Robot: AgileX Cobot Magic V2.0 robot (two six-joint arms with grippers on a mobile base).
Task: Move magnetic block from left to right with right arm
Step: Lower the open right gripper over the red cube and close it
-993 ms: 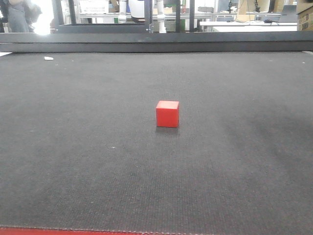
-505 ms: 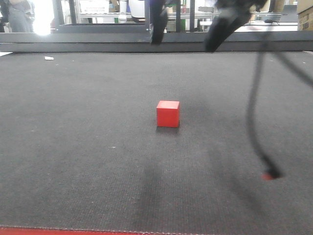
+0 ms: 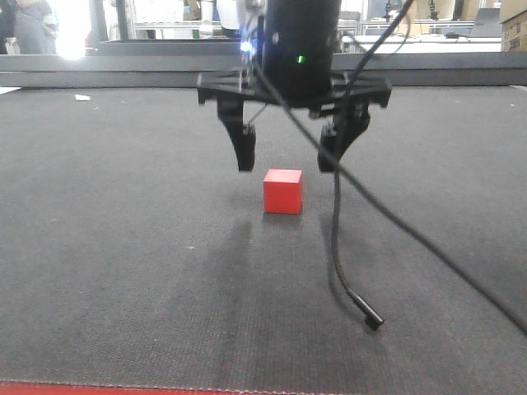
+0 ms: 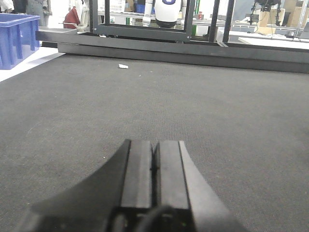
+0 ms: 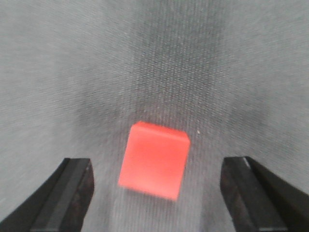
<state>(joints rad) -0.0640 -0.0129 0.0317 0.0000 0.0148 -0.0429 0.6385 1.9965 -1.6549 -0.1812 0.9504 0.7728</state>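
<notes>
Magnetic block, a small bright-red matte cube, sits untouched near the middle of the dark grey woven mat. Directly above it at 12 o'clock hangs the black right gripper, its 2 fingers spread much wider than the cube and gripping nothing. Their tips are just above the cube's top, at 10 and 2 o'clock of it.

In the wrist view the cube looks turned a little against the fingers, and nearer the one at 9 o'clock. My worry is that on closing, that finger meets it first and shoves it, or the pads catch corners and the cube twists out.

A loose black cable dangles to the mat at 4 o'clock of the cube, and on a carry toward 3 o'clock it could drag or snag.

The black left gripper is pressed closed on nothing, with no cube in its view
</notes>
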